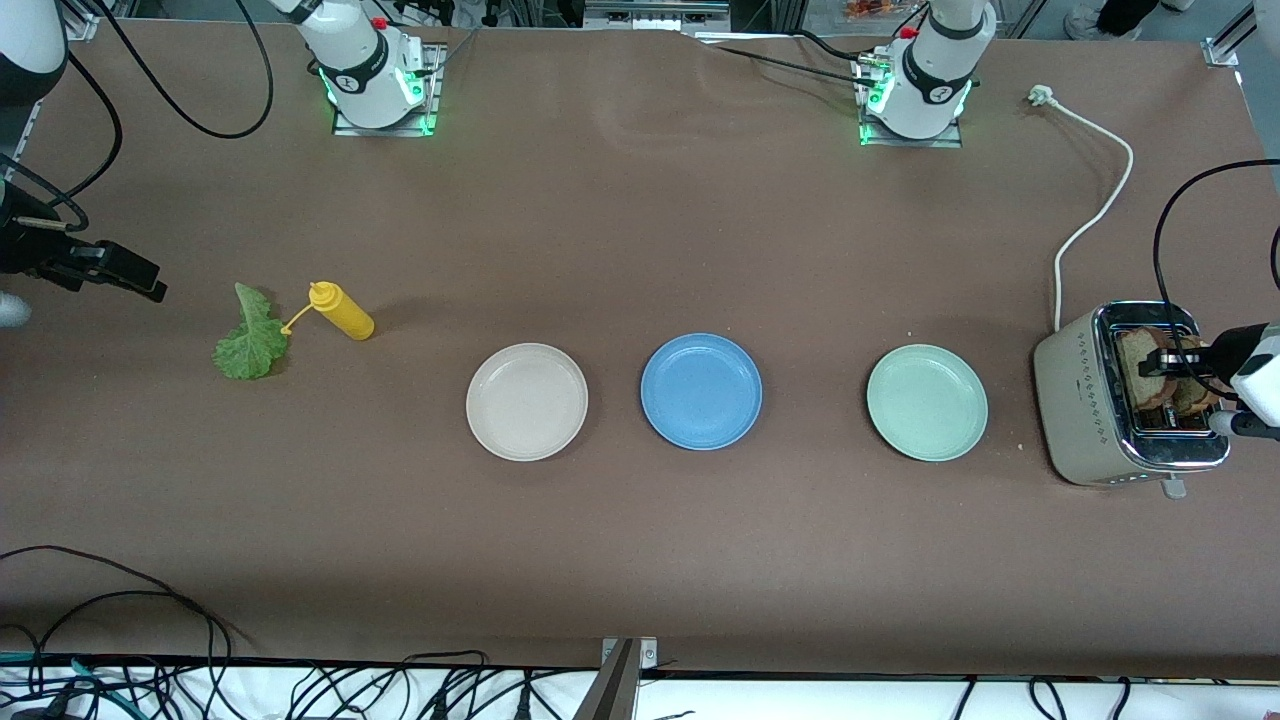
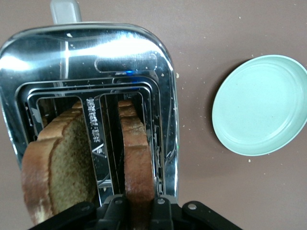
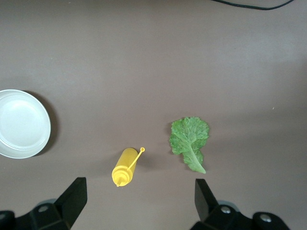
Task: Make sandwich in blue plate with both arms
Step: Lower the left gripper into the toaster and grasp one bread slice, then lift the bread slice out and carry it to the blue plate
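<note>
Two brown bread slices stand in the silver toaster (image 1: 1080, 400) at the left arm's end of the table. My left gripper (image 1: 1165, 362) is over the toaster, shut on the edge of the slice (image 2: 138, 158) in the slot on the pale green plate's side. The other slice (image 2: 62, 158) stands free in its slot. The blue plate (image 1: 701, 391) sits bare mid-table. A green lettuce leaf (image 1: 248, 340) (image 3: 189, 139) lies flat toward the right arm's end. My right gripper (image 1: 130, 275) (image 3: 141, 191) hangs open above the table beside the leaf, holding nothing.
A yellow squeeze bottle (image 1: 345, 312) (image 3: 125, 167) stands upright next to the lettuce. A cream-white plate (image 1: 527, 401) and a pale green plate (image 1: 927, 402) (image 2: 261, 105) flank the blue one. The toaster's white cord (image 1: 1095, 215) runs toward the left arm's base.
</note>
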